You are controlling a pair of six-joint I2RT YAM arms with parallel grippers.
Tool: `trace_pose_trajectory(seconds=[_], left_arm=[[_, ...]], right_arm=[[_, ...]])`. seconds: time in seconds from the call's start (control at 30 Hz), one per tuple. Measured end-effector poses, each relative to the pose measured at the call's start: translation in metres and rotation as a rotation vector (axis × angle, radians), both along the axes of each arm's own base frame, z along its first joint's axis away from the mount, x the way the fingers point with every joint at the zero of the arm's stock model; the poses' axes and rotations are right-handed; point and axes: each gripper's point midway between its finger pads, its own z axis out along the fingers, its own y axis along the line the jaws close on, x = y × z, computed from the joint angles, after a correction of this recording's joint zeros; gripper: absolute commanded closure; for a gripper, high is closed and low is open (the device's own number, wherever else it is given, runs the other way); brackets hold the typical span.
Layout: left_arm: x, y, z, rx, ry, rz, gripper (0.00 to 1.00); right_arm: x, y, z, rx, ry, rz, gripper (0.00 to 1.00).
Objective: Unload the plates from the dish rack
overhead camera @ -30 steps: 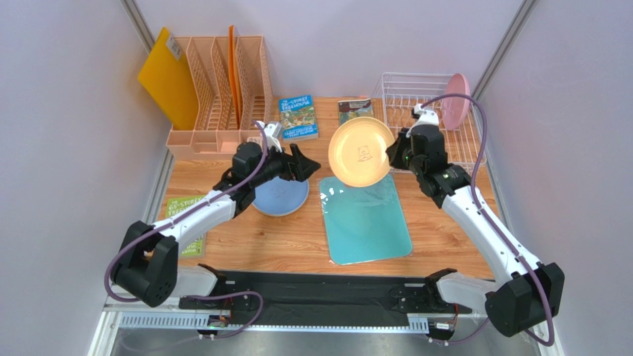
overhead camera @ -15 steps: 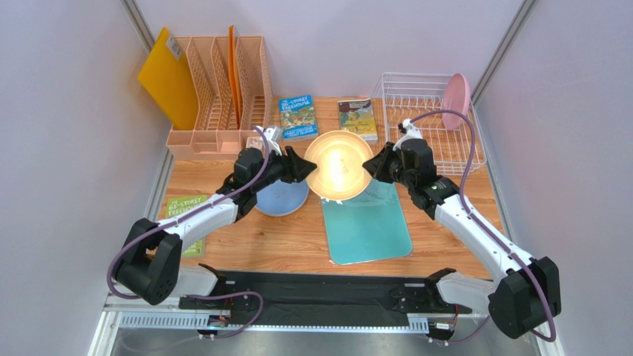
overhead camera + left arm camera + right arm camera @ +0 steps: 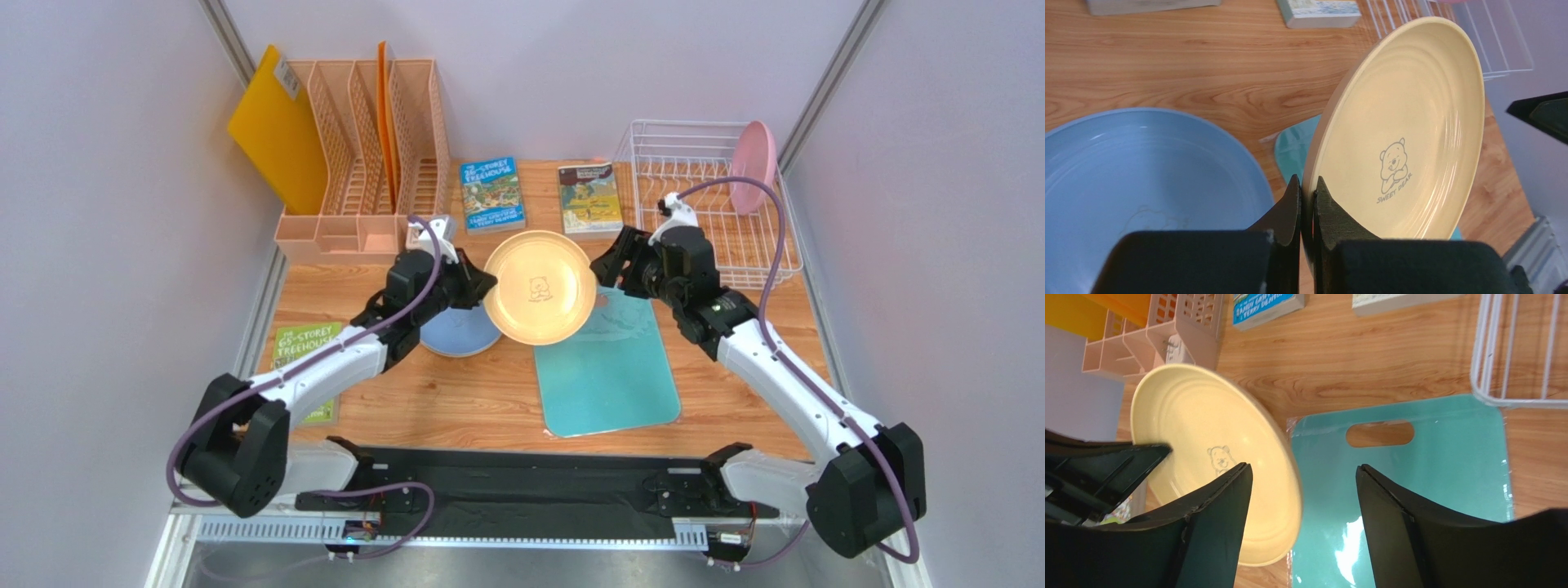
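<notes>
A cream-yellow plate (image 3: 540,288) with a bear logo hangs above the table's middle. My left gripper (image 3: 481,288) is shut on its left rim; in the left wrist view the fingers (image 3: 1295,208) pinch the cream-yellow plate (image 3: 1407,128) edge-on. My right gripper (image 3: 610,272) stands open just right of the plate, its rim (image 3: 1290,478) between the spread fingers (image 3: 1223,508) without a grip. A grey-blue plate (image 3: 456,331) lies flat below my left gripper. A pink plate (image 3: 757,165) stands upright in the white wire dish rack (image 3: 687,153) at the back right.
A teal cutting board (image 3: 607,368) lies under the plate's right side. Two books (image 3: 493,194) lie at the back, a green book (image 3: 294,349) at the left. A peach file organizer (image 3: 362,159) and a yellow board (image 3: 276,129) stand back left.
The yellow plate has passed from right to left: my left gripper shut on its left rim, my right gripper opened and released it. The plate moved left and tilted flatter.
</notes>
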Motion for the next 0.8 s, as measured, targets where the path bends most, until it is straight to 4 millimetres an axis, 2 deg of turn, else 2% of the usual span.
trace_pose_trajectory(seconds=[0.07,0.23,0.37,0.43,0.57,0.67,0.8], left_arm=[[-0.003,0.014,0.000,0.049,0.000,0.043,1.00],[-0.008,0.048,0.018,0.124,-0.049,0.168,1.00],[-0.016,0.075,0.022,0.174,-0.044,0.272,1.00],[-0.021,0.088,0.016,0.208,-0.023,0.316,1.00],[-0.032,0.109,-0.012,0.277,0.046,0.376,1.00],[-0.041,0.120,-0.037,0.326,0.108,0.403,1.00],[-0.044,0.125,-0.058,0.344,0.155,0.427,1.00]], right_arm=[[0.006,-0.008,0.007,-0.040,-0.027,-0.030,0.27],[0.017,-0.023,0.022,-0.110,-0.077,-0.081,0.25],[0.026,-0.035,0.025,-0.164,-0.082,-0.110,0.24],[0.032,-0.041,0.026,-0.195,-0.077,-0.125,0.24],[0.044,-0.057,0.034,-0.252,-0.081,-0.171,0.23],[0.050,-0.073,0.049,-0.291,-0.104,-0.218,0.22],[0.061,-0.096,0.078,-0.307,-0.159,-0.285,0.22]])
